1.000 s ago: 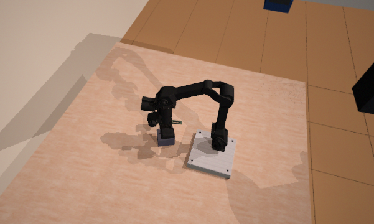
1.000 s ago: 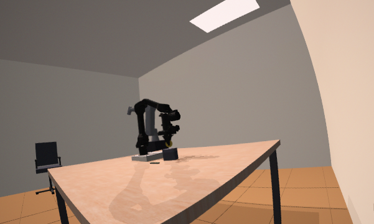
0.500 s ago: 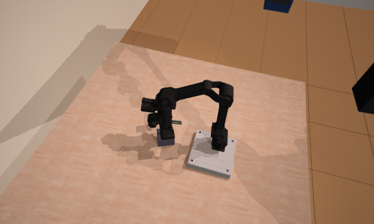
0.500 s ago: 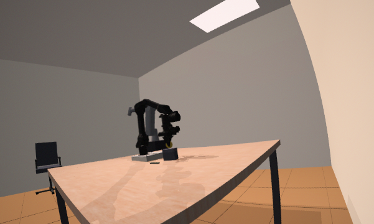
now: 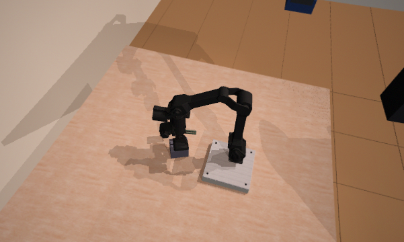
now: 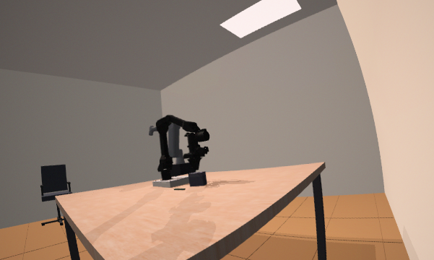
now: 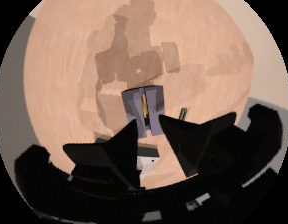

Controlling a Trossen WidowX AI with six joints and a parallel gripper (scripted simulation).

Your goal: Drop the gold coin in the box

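The grey box stands on the table beside the arm's base plate. The gold coin shows in the wrist view as a thin gold line within the lid's slot, on edge and lined up with it. No gold shows above the box in the exterior view; how deep the coin sits is unclear. My gripper is open and empty above the box, its fingertips on either side of the slot line. The dark-green holder lies beside the box, with no coin in it.
The pale base plate carries the arm and lies close to the box. The arm hides part of the lid in the top view. The wooden table bears everything; its edges are well away from the box.
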